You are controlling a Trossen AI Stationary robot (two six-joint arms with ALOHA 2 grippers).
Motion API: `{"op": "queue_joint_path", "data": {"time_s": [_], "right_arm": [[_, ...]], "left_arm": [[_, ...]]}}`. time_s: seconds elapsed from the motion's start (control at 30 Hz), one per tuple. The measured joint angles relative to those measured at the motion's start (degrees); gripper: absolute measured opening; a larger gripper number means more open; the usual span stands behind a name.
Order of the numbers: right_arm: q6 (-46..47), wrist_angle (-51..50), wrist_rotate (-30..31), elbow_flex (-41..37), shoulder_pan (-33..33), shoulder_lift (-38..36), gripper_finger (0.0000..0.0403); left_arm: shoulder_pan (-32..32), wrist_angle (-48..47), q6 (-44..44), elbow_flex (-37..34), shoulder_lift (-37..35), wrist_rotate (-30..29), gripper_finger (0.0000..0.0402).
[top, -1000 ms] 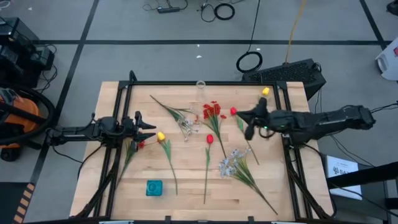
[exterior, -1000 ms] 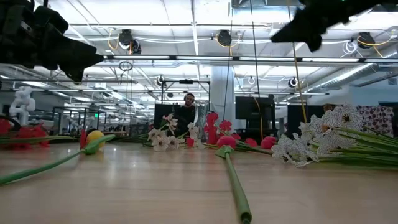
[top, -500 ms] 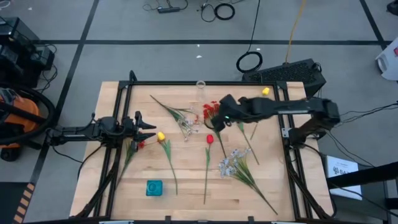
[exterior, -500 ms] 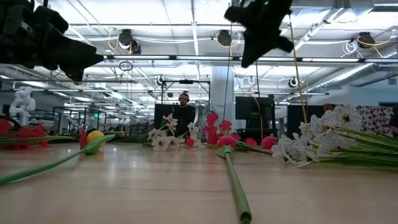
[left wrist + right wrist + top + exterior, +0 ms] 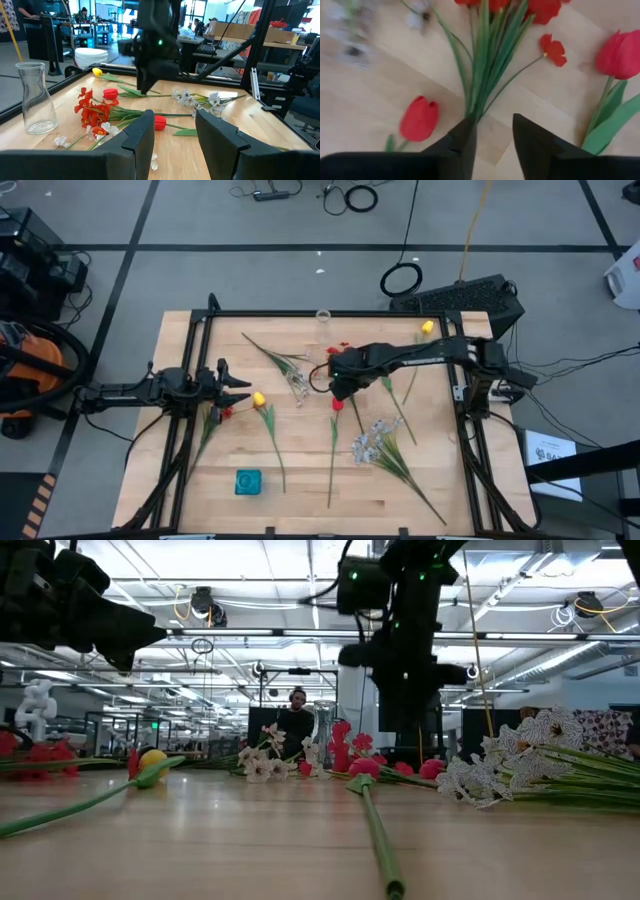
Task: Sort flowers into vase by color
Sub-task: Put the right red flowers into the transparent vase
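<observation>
R hand [image 5: 492,145] parted, empty, above red cluster [image 5: 512,10] stems; L hand [image 5: 172,132] released

The right arm has swung in from the right edge of the surface [image 5: 180,480] toward its middle; its right claw [image 5: 338,380], a second ago near the right rail, now hangs over the red cluster [image 5: 345,356], just above the red tulip [image 5: 338,404]; its fingers [image 5: 465,145], closed earlier, now stand parted over the green stems; in the low view the arm has dropped lower.
</observation>
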Motion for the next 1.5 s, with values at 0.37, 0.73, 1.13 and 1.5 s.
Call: {"op": "queue_joint_path", "data": {"time_s": [0.37, 0.73, 1.13, 1.5], "right_arm": [[-2.0, 2.4, -5.4, 0.0, -0.7, 8.4, 0.0187], [-3.4, 6.9, -7.5, 0.1, -1.3, 12.0, 0.0166], [-5.7, 7.6, -7.2, 0.1, -1.5, 11.5, 0.0013], [-6.2, 6.7, 3.2, -0.2, -1.0, -3.0, 0.0002]], "left_arm": [[0.0, 0.0, 0.0, 0.0, 0.0, 0.0, 0.0151], [0.0, 0.0, 0.0, 0.0, 0.0, 0.0, 0.0151], [0.0, 0.0, 0.0, 0.0, 0.0, 0.0, 0.0151], [0.0, 0.0, 0.0, 0.0, 0.0, 0.0, 0.0151]]}}
